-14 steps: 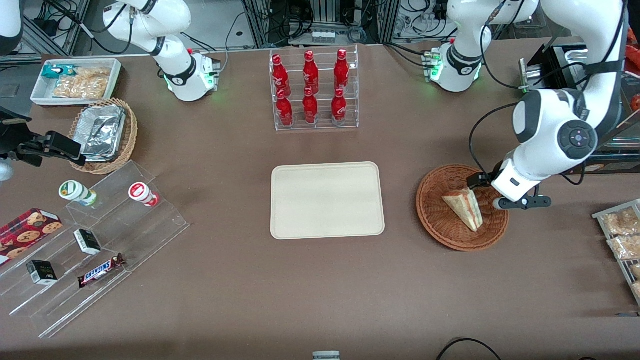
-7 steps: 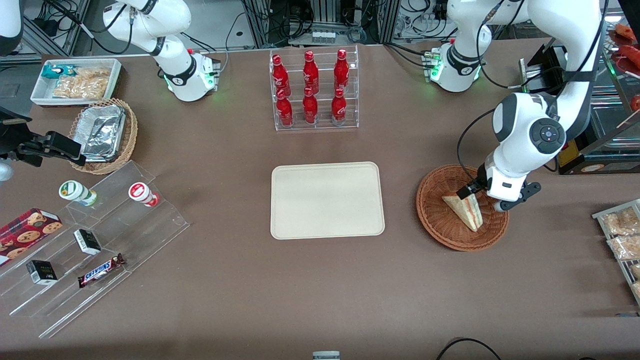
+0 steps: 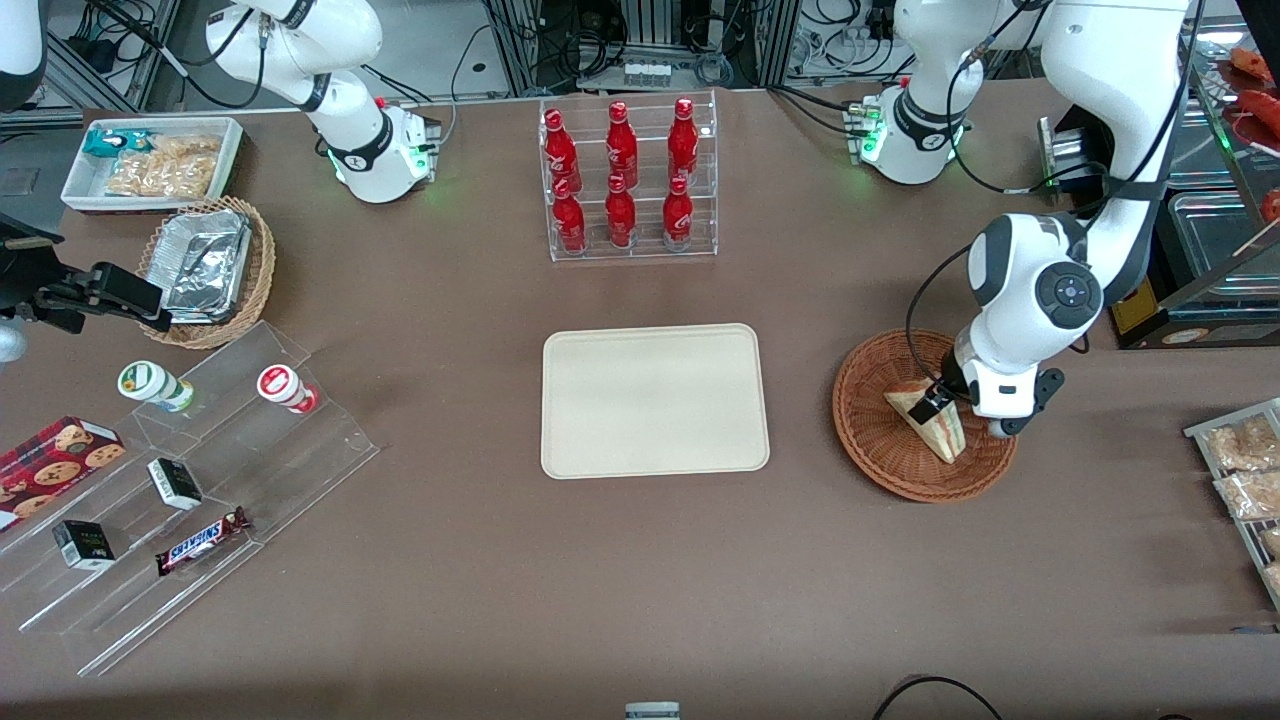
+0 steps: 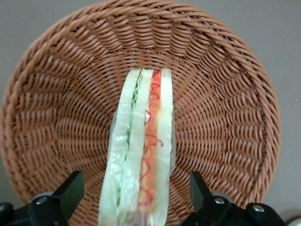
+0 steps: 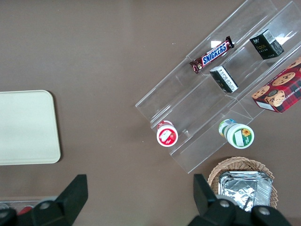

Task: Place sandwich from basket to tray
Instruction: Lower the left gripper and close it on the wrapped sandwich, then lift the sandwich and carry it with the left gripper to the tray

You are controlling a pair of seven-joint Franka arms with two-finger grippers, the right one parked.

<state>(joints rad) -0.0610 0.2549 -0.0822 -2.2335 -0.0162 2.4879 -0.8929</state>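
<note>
Gripper (image 4: 134,197) spread wide over the sandwich (image 4: 141,160) in the basket (image 4: 225,94), one finger on each side, neither touching the bread.

Sandwich stands on edge directly below the gripper, its red-orange and cream stripes facing up, resting on the woven floor of the basket; in the front view the gripper (image 3: 945,405) sits over the wedge's wider end. Tray (image 3: 655,400) lies flat on the brown surface, well apart from the gripper toward the parked arm's end, with bare surface between it and the basket. Rack of red bottles (image 3: 628,180) stands farther from the front camera than the tray. Bagged snacks (image 3: 1240,465) lie near the basket at the working arm's end.
</note>
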